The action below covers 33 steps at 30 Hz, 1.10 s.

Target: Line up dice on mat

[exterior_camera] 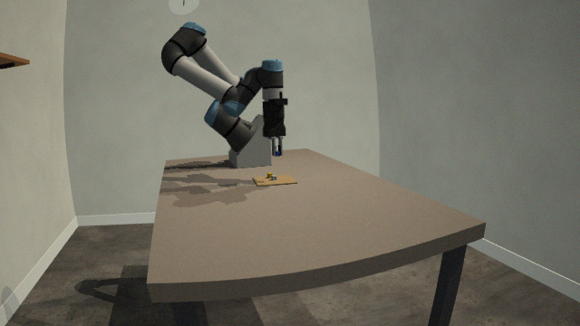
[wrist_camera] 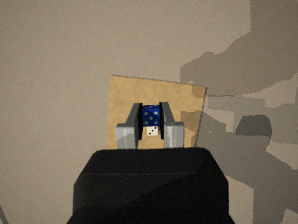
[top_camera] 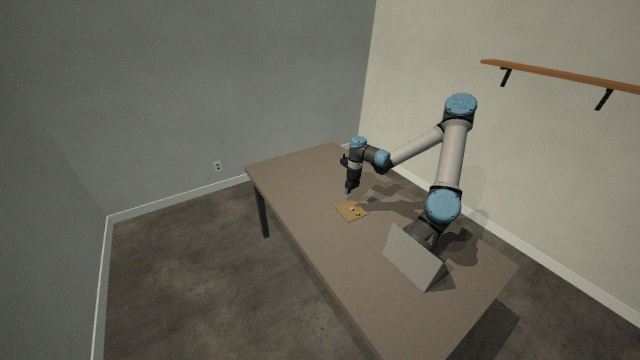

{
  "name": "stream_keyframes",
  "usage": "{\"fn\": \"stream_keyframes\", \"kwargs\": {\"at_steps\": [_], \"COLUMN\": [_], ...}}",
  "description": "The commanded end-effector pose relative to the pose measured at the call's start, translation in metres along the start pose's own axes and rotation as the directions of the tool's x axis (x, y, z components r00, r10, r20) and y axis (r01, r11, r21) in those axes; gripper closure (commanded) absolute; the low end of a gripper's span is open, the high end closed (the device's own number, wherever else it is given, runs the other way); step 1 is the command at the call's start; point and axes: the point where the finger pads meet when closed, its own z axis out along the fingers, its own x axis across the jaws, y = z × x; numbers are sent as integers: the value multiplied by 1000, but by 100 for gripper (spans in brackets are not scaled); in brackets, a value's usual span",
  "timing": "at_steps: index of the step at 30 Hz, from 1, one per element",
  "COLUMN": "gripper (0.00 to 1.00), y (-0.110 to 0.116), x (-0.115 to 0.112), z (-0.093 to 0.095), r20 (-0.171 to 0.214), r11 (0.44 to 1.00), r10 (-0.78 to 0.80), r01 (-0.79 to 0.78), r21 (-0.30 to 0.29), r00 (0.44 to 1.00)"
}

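Note:
My gripper (top_camera: 347,192) (exterior_camera: 277,153) (wrist_camera: 151,113) is shut on the blue die (exterior_camera: 277,154) (wrist_camera: 151,115), whose visible face shows several light pips. It holds the die in the air above the tan mat (top_camera: 346,214) (exterior_camera: 287,181) (wrist_camera: 122,95). A white die (top_camera: 351,209) (exterior_camera: 274,177) (wrist_camera: 152,131) stands on the mat; its upper face seems to show three pips. A yellow die (top_camera: 357,214) (exterior_camera: 269,175) stands on the mat, nearer the robot's base than the white one; in the wrist view it is hidden. Its number is too small to read.
The mat lies flat on the brown table (top_camera: 300,200) (exterior_camera: 344,217). The arm's grey wedge-shaped base mount (top_camera: 412,257) (exterior_camera: 256,154) stands at one end of the table. Shadows of the arm fall on the table and over one edge of the mat.

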Motion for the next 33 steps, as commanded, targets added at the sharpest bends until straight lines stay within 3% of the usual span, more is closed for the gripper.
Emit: {"fn": "stream_keyframes", "kwargs": {"at_steps": [1,14,24,33], "gripper": [66,66,66,66], "y": [0,0,0,0], "x": [0,0,0,0], "z": [7,61,85,89], "r20": [0,0,0,0], "r11": [1000,1000,1000,1000], "r10": [0,0,0,0], "r01": [0,0,0,0], "r21": [1,1,1,1], "r00": [1000,1000,1000,1000]}}
